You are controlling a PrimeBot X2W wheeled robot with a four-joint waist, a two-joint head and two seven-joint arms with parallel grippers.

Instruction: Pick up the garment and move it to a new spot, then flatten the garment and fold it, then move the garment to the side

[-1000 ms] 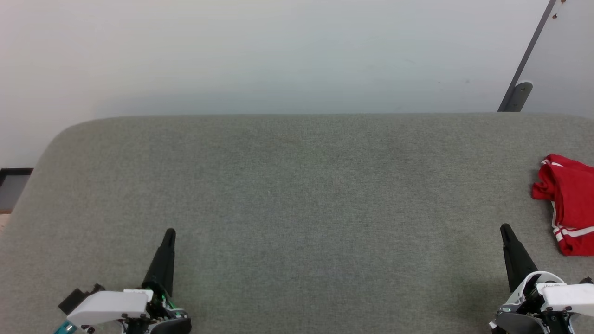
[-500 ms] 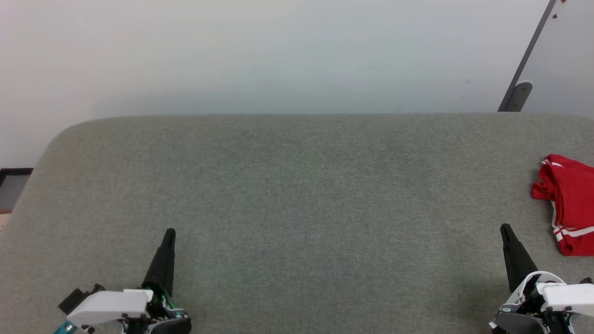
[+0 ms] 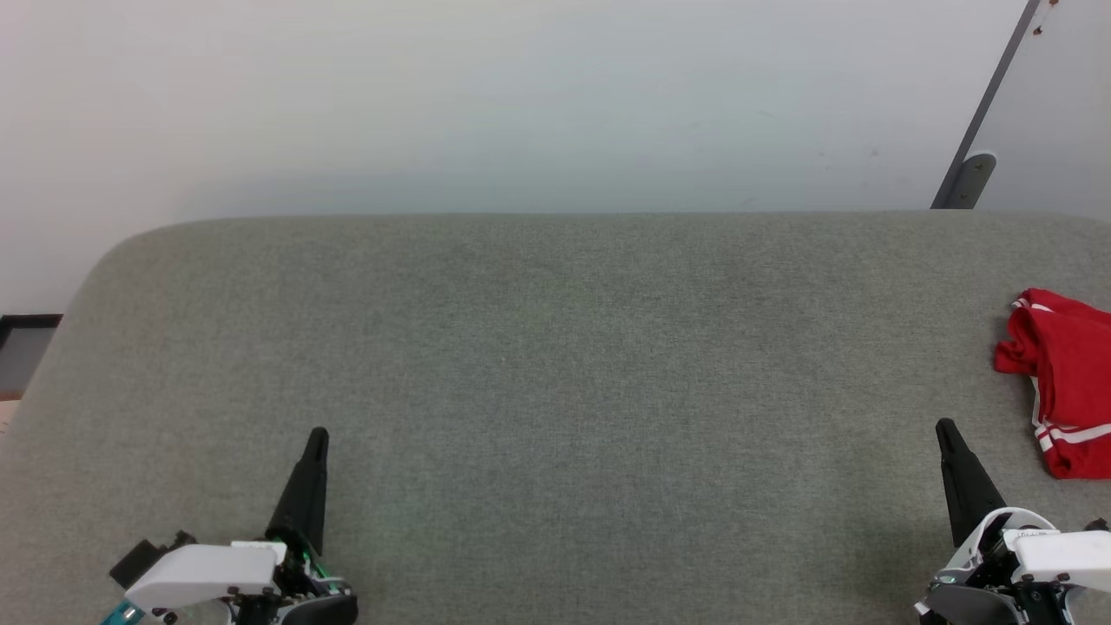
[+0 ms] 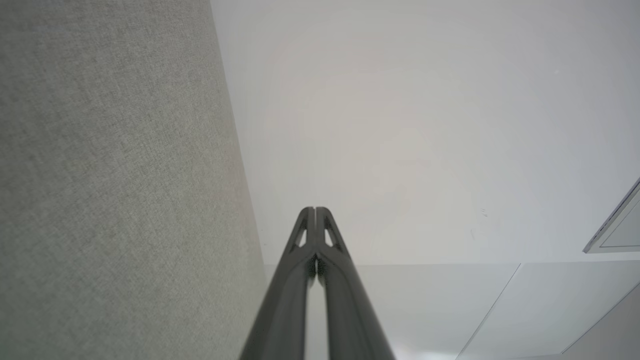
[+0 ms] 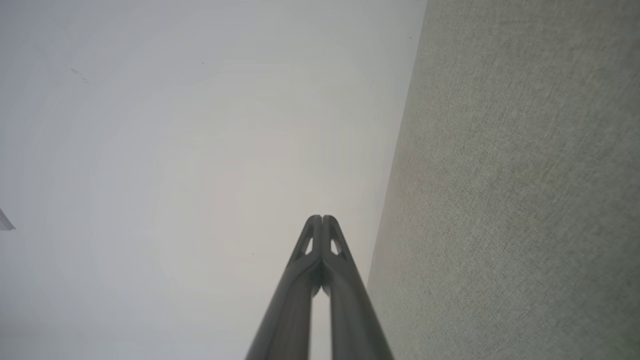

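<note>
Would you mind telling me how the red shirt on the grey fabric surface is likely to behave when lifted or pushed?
The shirt lies bunched in soft folds, so it will probably hang limp when lifted. It looks thin, likely light. On the woven grey surface it may drag and bunch rather than slide.

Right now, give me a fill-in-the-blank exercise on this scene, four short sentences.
1. The garment lies bunched at the robot's ____ side.
2. Its main colour is ____, with white stripes.
3. The left pincer and the right pincer are both ____, holding nothing.
4. The pincer closer to the garment is the ____ one.
Missing words: right; red; shut; right
</note>
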